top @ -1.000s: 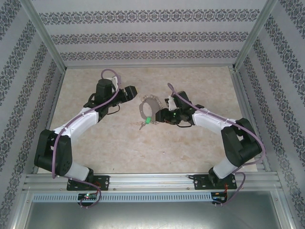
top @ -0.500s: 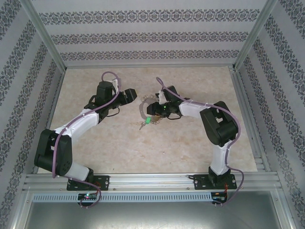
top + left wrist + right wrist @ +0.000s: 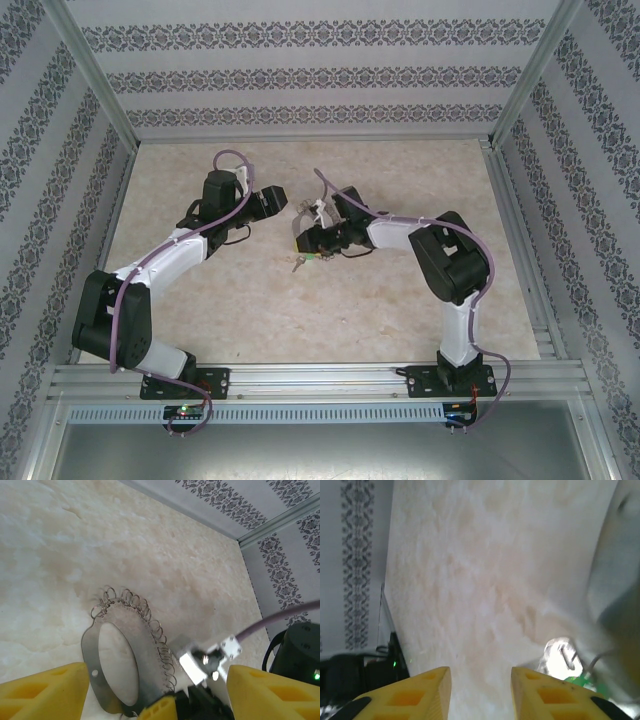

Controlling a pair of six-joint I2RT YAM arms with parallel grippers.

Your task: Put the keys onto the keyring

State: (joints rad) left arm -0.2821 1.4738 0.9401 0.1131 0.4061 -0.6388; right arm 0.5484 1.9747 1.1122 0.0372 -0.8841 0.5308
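Keyring (image 3: 89, 647): laid flat mid-table (image 3: 400, 180), just ahead of the left gripper (image 3: 278, 198), whose fingers (image 3: 45, 690) are spread and empty;
Keys (image 3: 566, 660): seen just near of the ring, beside the right gripper (image 3: 481, 680); judged not yet threaded;
Right gripper: jaws parted, nothing held;
Remaining: keys to be grasped and threaded.

I hold my left pincer (image 3: 278, 198) out with jaws spread wide, and my right pincer (image 3: 312, 238), elbow folded back, faces it with jaws narrowly parted.

thin silvery keyring (image 3: 90, 652) — loop strung with small rings (lying flat), green-tagged keys (image 3: 312, 258) just beside it
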